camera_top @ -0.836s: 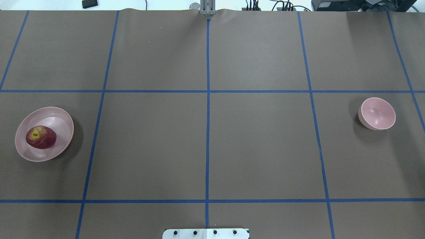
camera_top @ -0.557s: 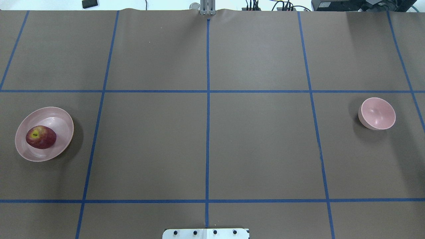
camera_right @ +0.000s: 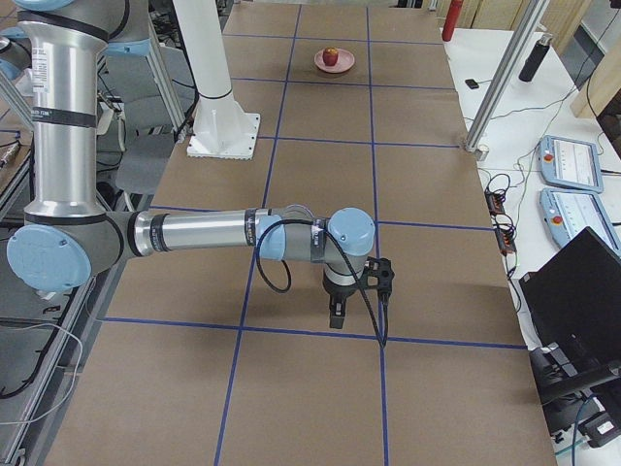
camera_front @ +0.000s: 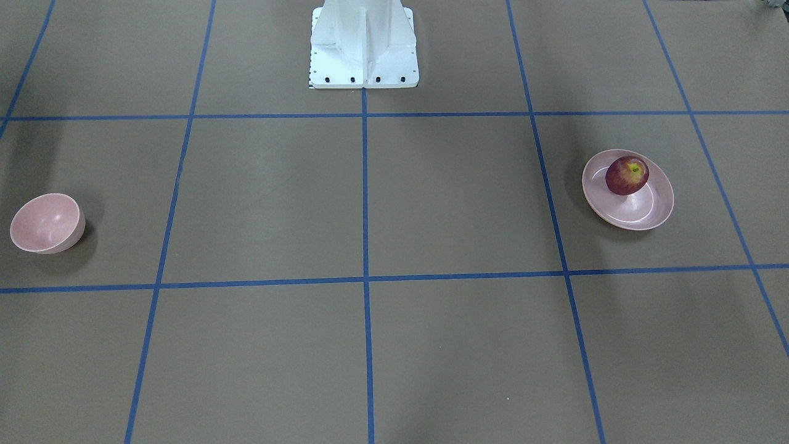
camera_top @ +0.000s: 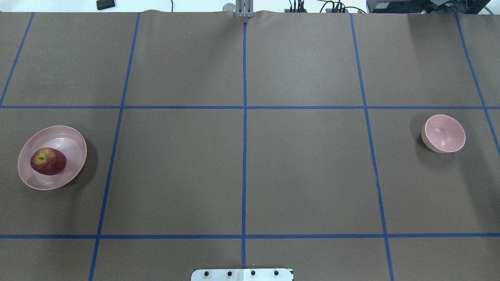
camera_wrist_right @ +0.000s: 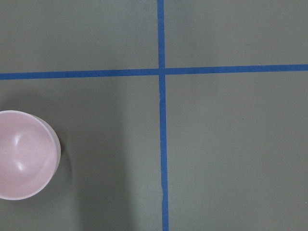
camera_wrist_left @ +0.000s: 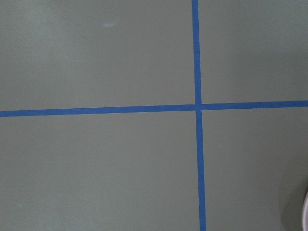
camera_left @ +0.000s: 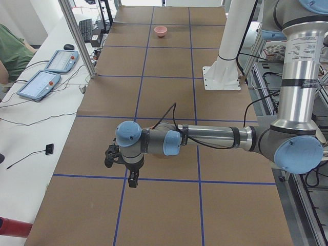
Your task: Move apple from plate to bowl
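The dark red apple (camera_top: 48, 161) lies in the wide pink plate (camera_top: 76, 142) at the table's left side; both also show in the front-facing view, apple (camera_front: 627, 175) on plate (camera_front: 653, 209). The small deep pink bowl (camera_top: 445, 133) stands empty at the far right and shows in the right wrist view (camera_wrist_right: 21, 161). Neither gripper shows in the overhead or front-facing view. The left gripper (camera_left: 132, 180) hangs high over the table in the left side view. The right gripper (camera_right: 337, 316) hangs likewise in the right side view. I cannot tell whether either is open or shut.
Blue tape lines divide the brown table cover into squares. The robot's white base (camera_front: 363, 43) stands at the middle of the near edge. A pink sliver of the plate's rim (camera_wrist_left: 306, 211) shows at the left wrist view's right edge. Pendants (camera_left: 48, 72) lie on a side bench.
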`<action>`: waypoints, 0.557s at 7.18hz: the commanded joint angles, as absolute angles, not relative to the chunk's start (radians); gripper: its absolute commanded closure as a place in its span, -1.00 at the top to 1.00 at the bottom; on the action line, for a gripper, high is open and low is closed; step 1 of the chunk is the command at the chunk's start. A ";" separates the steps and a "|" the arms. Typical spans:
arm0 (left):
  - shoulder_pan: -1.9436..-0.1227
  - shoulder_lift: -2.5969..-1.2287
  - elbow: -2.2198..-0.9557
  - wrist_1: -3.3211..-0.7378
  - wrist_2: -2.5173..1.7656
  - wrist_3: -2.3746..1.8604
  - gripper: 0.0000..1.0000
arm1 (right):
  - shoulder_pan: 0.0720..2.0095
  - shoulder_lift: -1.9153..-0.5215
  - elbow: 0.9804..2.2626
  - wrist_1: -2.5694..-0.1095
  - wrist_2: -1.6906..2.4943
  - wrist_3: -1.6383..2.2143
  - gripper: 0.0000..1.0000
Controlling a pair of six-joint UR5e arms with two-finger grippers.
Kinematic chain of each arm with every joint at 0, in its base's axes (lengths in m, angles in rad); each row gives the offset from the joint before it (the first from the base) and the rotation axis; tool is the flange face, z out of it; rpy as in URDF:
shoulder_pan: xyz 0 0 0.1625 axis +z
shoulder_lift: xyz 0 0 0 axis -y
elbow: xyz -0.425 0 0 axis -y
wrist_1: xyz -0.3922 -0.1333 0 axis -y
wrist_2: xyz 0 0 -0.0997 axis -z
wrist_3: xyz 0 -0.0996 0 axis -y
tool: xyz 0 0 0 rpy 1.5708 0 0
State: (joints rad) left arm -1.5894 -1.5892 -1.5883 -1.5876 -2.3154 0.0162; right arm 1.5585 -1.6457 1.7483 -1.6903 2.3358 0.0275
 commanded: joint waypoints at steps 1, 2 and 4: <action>-1.589 -1.592 -1.598 -1.589 -2.316 0.017 0.98 | 1.559 -1.649 1.750 -1.686 2.336 0.028 1.00; -1.588 -1.600 -1.589 -1.588 -2.312 0.017 0.98 | 1.559 -1.651 1.749 -1.686 2.335 0.028 1.00; -1.577 -1.600 -1.591 -1.589 -2.318 0.008 0.98 | 1.559 -1.644 1.750 -1.684 2.335 0.025 1.00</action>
